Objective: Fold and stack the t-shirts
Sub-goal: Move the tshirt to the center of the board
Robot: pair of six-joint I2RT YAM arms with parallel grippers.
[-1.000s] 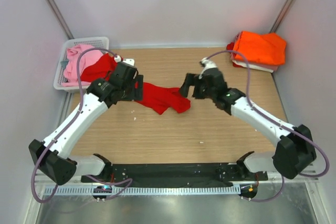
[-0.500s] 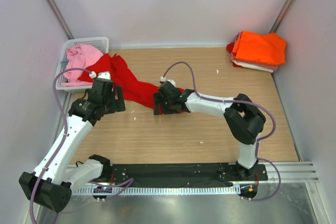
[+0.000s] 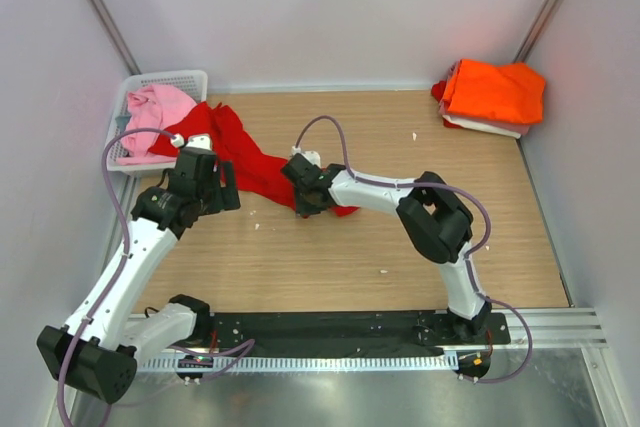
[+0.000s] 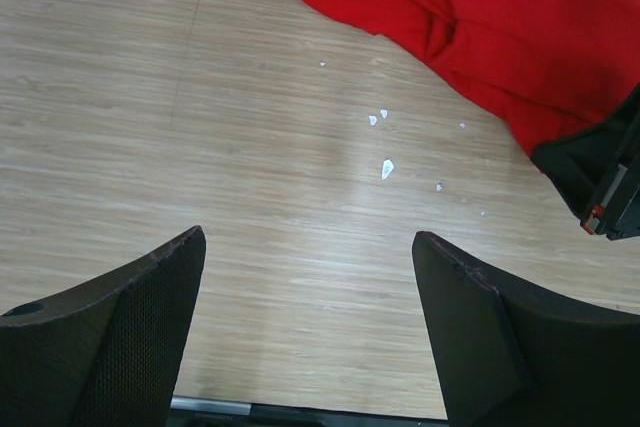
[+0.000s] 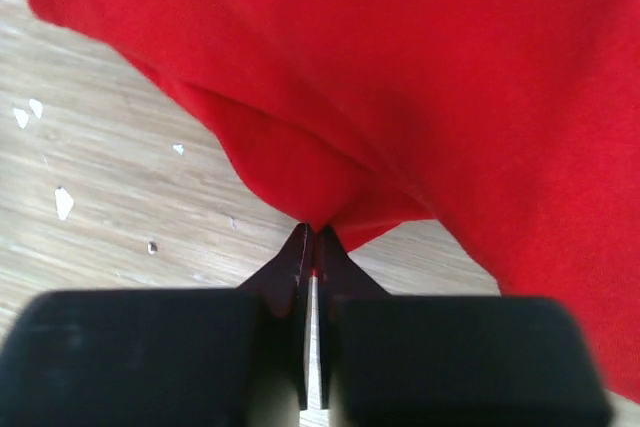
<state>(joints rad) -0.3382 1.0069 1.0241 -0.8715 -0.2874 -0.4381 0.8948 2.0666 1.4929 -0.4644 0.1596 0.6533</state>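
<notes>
Because the red t-shirt [image 3: 255, 162] is soft, light cloth, it is judged to sag and stretch when lifted; a hold at a hem edge or corner is preferred over the bunched middle. From the top external view, the garment is seen draped out of the white basket [image 3: 170, 75] at the far left, beside a pink t-shirt [image 3: 155, 107], and trailed across the table [image 3: 400, 247] to its centre. The right gripper [image 3: 303, 199] is set at the garment's near end, with the right arm extended far to the left and bent sharply at the elbow. The left gripper [image 3: 212, 190] is held near the cloth. An orange t-shirt [image 3: 495, 92] is stacked in the far right corner.

From the left wrist view, the left gripper [image 4: 308, 242] is shown with jaws wide apart over bare wood, nothing between them; the red t-shirt [image 4: 480, 17] is seen ahead.

From the right wrist view, the right gripper [image 5: 312, 237] is shown with jaws pressed together on a small pinch at the hem of the red t-shirt [image 5: 400, 67]. Slippage is judged possible with so thin a bite.
</notes>
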